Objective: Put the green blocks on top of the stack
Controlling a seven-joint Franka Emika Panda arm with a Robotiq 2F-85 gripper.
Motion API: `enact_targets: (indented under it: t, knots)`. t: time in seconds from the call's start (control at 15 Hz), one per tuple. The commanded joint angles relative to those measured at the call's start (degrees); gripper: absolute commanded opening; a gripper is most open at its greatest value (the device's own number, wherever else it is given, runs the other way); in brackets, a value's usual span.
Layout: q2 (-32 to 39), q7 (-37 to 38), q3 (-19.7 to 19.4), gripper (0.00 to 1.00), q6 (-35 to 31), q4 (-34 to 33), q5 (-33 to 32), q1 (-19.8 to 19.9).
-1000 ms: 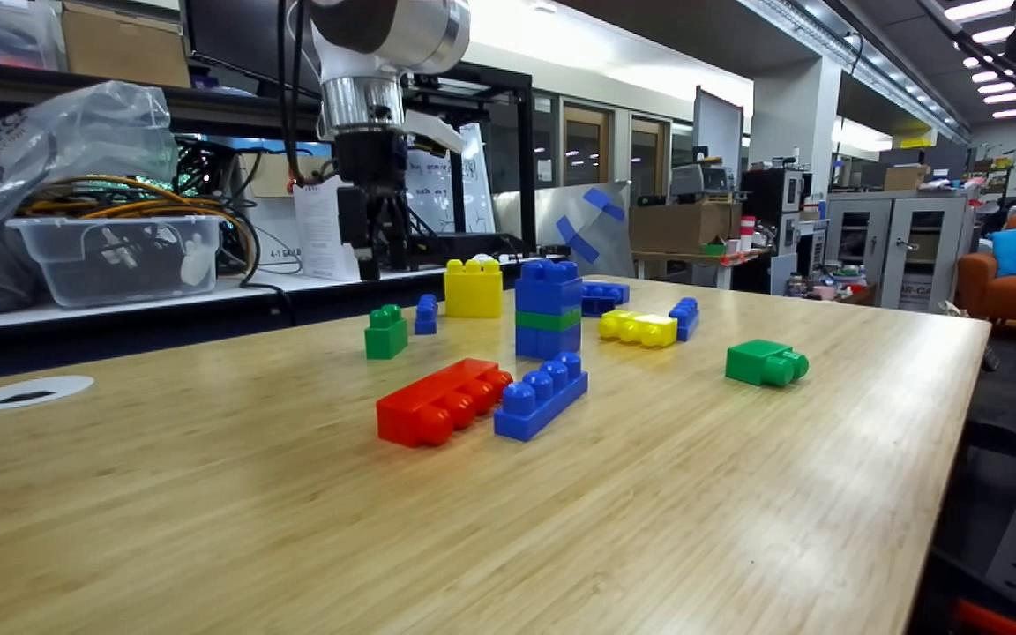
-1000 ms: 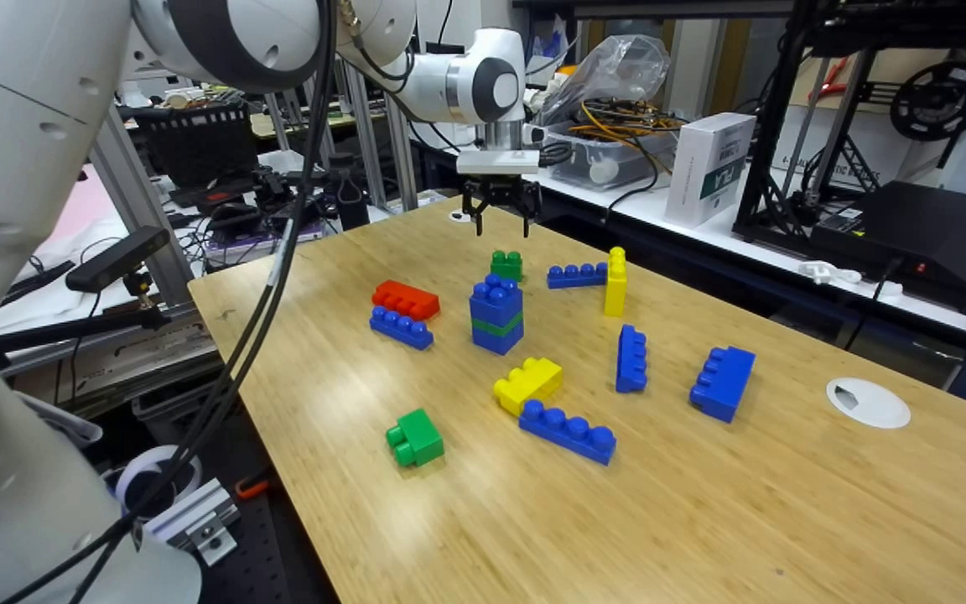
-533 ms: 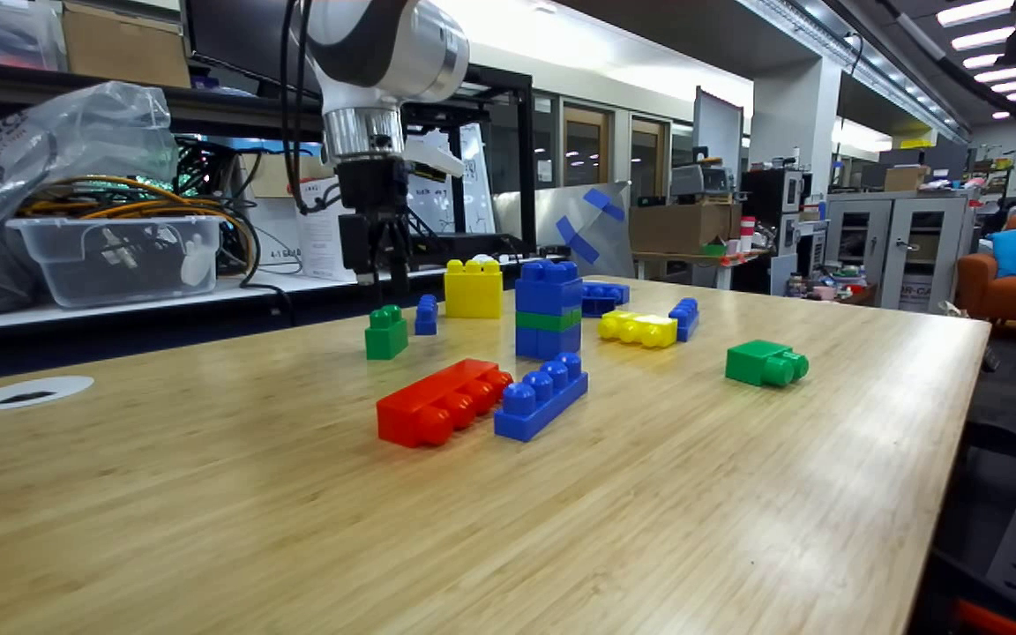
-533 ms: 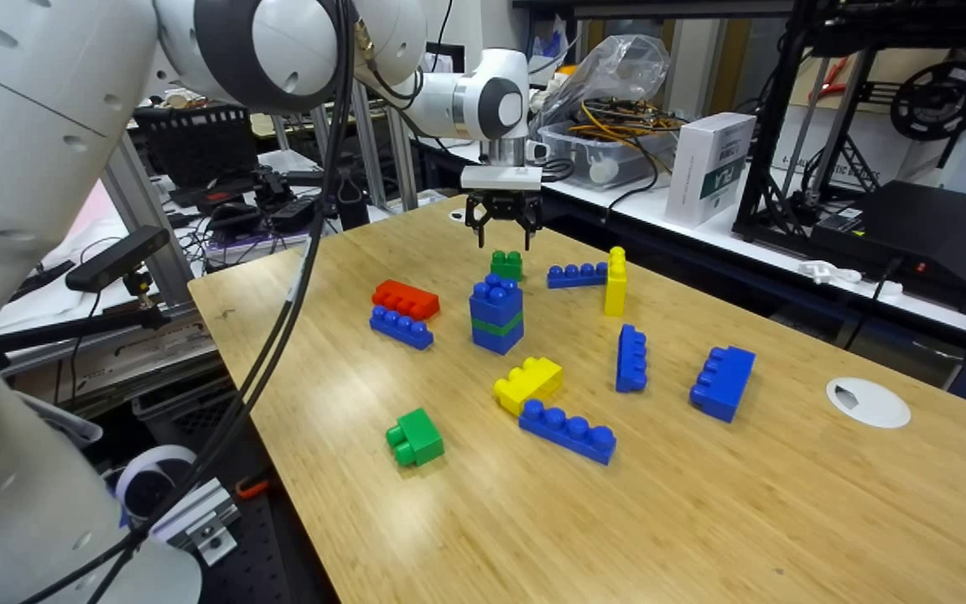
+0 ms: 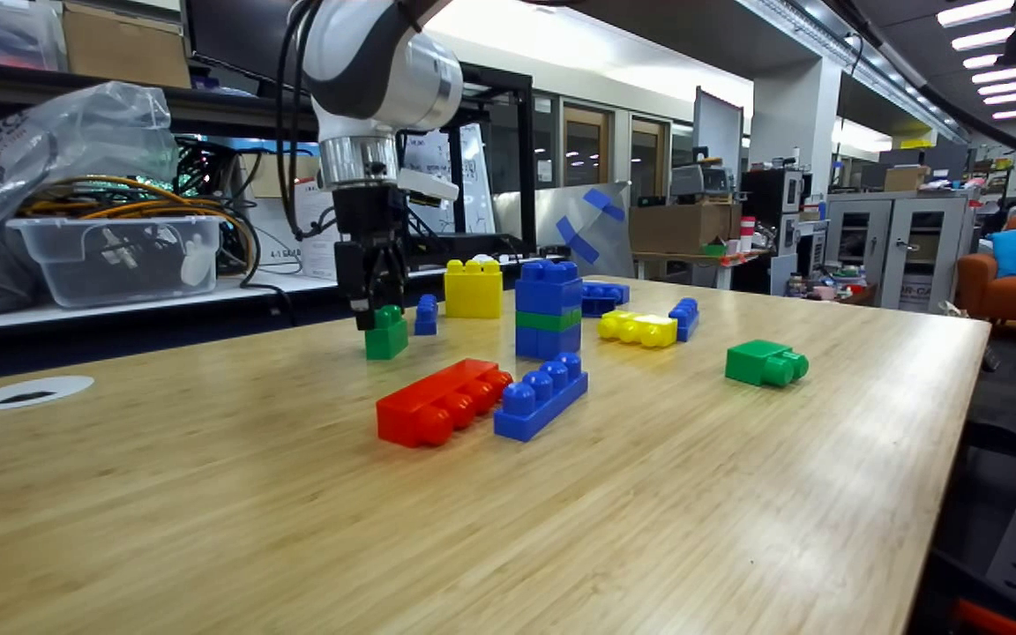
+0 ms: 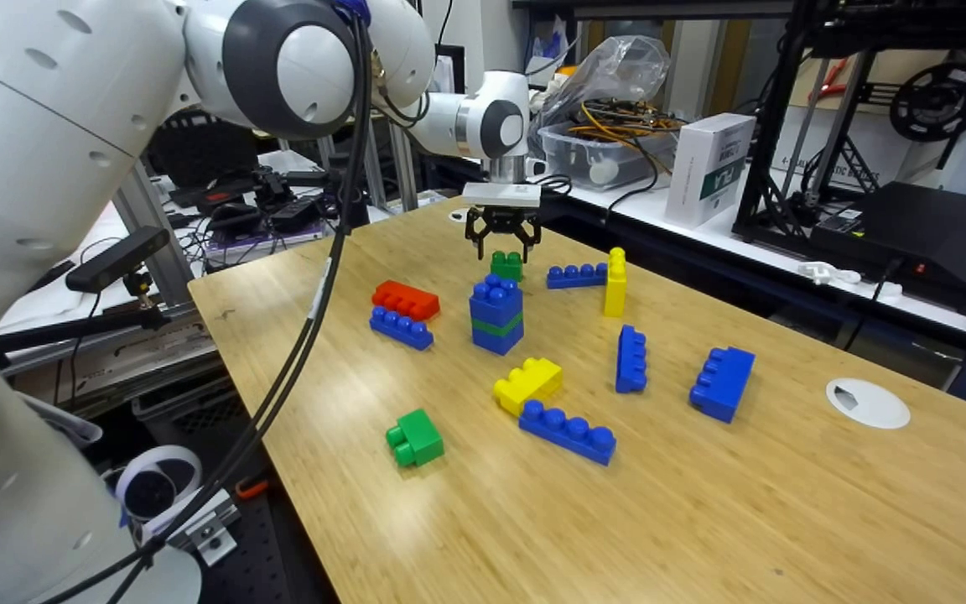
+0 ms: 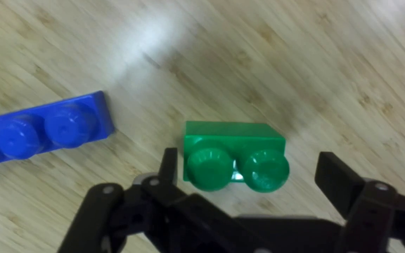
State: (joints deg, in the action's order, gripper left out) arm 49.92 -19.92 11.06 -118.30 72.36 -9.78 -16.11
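In an exterior view, a lying green block [image 6: 418,438] comes nearest, on the bench [image 6: 785,512], well in front of the stack [image 6: 496,312] and to its left. Next come a long blue brick [image 6: 568,434] and a yellow brick [image 6: 531,384], in front of the stack and slightly to its right, just beside each other; whether they touch I cannot tell. Farther to the stack's right, also nearer than it, are a thick blue brick [image 6: 724,383] and a slim blue brick [image 6: 630,361]. The stack itself stands upright, a green layer between blue ones, blue studs on top. To its left, a flat blue brick [image 6: 401,330] lies close to a red brick [image 6: 407,302]. Behind the stack to the right, a tall yellow block [image 6: 615,291] stands just beside a four-stud blue brick [image 6: 577,282]. Directly behind the stack, partly hidden by it, an upright green block [image 6: 508,268] has its studs up. The gripper [image 6: 503,255] hangs over that block, released: in the wrist view its fingers [image 7: 169,163] stand wide on either side, bench showing between each and the block. Farthest back, past the stack, are a clear bin [image 6: 575,164] and a white box [image 6: 705,172].
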Motion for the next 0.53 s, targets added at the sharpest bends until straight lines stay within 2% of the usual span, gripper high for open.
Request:
enact_targets:
  t: [0.0,0.07,0.13,0.2,0.47]
  knots:
    - [1.77,-1.30,0.22,1.00,-1.08,-1.38,-0.17,-0.25]
    - [2.01,-1.21,0.24,1.00,-1.46,-1.36,-0.12,-0.33]
    - [2.07,-1.20,0.24,0.75,-1.75,-1.24,-0.14,-0.38]
    - [2.20,-1.26,0.21,0.74,-1.91,-1.27,-0.25,-0.47]
    - [1.34,-0.91,0.07,0.45,-1.65,-0.85,-0.65,-1.00]
